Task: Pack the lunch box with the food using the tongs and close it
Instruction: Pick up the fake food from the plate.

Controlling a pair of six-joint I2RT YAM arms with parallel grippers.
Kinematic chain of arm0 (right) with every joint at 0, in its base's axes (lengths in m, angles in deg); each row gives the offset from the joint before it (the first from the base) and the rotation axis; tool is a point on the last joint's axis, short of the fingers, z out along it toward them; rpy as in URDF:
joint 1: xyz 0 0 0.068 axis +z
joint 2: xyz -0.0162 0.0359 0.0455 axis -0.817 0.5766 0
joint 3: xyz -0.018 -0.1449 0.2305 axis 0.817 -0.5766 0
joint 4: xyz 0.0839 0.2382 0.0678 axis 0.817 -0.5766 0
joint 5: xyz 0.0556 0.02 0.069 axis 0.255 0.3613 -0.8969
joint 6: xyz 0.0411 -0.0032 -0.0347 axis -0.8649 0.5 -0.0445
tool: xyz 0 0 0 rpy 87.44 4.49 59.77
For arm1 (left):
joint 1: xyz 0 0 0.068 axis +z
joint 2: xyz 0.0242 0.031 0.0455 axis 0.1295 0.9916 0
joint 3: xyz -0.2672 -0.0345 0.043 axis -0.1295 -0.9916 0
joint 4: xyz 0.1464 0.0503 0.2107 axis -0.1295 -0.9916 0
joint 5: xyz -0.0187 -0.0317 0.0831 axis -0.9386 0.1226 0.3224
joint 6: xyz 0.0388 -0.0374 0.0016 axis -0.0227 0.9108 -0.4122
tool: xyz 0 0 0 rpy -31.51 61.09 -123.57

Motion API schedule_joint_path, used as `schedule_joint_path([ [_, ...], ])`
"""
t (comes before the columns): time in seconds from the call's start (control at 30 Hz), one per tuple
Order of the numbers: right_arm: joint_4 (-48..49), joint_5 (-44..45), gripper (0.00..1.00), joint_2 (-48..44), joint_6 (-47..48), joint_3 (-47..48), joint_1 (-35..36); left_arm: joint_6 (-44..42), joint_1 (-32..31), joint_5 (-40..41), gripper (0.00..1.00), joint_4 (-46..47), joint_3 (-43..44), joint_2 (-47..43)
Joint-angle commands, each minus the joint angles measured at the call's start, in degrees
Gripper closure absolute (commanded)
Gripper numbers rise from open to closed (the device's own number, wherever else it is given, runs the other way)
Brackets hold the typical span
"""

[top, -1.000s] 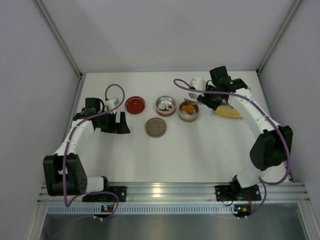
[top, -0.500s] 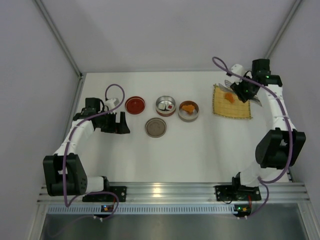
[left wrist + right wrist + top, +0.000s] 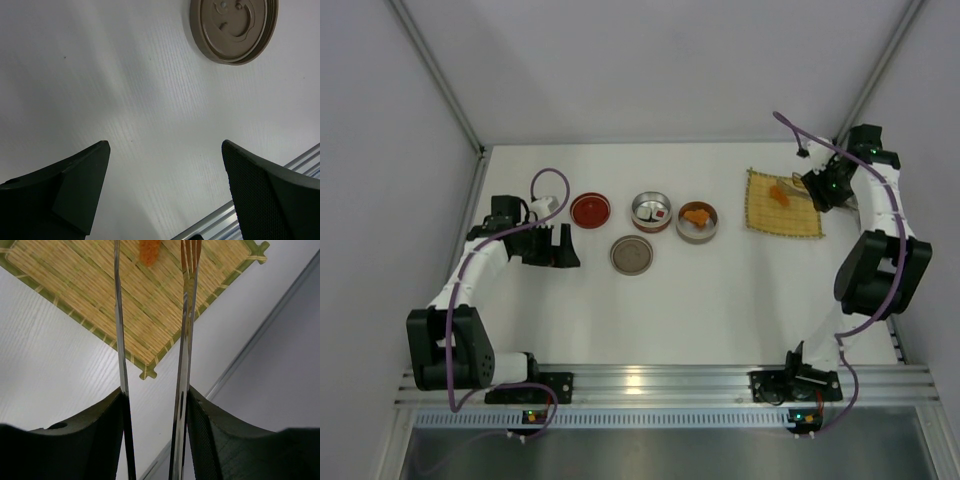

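Observation:
My right gripper (image 3: pixel 817 190) (image 3: pixel 156 390) is shut on the silver tongs (image 3: pixel 118 315), one thin arm pressed against each finger. The tong arms reach out over the yellow woven mat (image 3: pixel 782 205) (image 3: pixel 90 285) and stand apart. An orange piece of food (image 3: pixel 781 193) (image 3: pixel 149 251) lies on the mat between them, not pinched. One round tin (image 3: pixel 697 221) holds orange chunks. The tin beside it (image 3: pixel 652 211) holds white-and-dark pieces. My left gripper (image 3: pixel 563 247) (image 3: pixel 165 145) hangs open and empty over bare table at the left.
A red lid (image 3: pixel 590 210) lies left of the tins. A brown lid (image 3: pixel 631 254) (image 3: pixel 233 27) lies in front of them. The right wall and its metal rail (image 3: pixel 260 340) run close behind the mat and my right gripper.
My right arm swung from above the tins to the right, out over the mat, carrying the tongs. The tong arms have spread a little. The left arm has not moved.

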Motion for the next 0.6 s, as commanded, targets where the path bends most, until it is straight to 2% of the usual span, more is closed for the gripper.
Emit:
schedule_joint_path([
  [0.0,-1.7,-3.3,0.52,1.6,2.0,3.4,-0.9,-0.7,0.4,-1.3,0.02,0.6,1.6,0.5],
  [0.57,-0.3,-2.9,0.52,7.8,1.8,6.8,-1.1,-0.7,0.4,-1.5,0.02,0.5,1.8,1.2],
])
